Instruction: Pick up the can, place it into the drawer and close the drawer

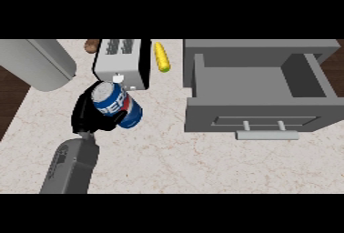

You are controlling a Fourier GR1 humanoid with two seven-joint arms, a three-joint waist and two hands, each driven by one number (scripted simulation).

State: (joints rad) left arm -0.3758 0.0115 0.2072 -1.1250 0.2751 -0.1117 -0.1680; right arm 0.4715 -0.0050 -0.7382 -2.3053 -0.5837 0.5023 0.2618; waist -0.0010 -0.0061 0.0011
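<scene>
While black fingers (114, 119) of the left hand (91, 116) curled round the can (118, 103), it hung tilted over the worktop (174, 159) beside the toaster (122, 61). Picking up looked done; the open drawer (259, 91) waited for the can and closing.

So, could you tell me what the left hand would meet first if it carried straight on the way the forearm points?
Probably the silver toaster, just beyond the black left hand curled round the blue can; depth is unclear.

Glossy metal can (118, 104), matt grey drawer (259, 93), veined marble-look counter (201, 159).
</scene>
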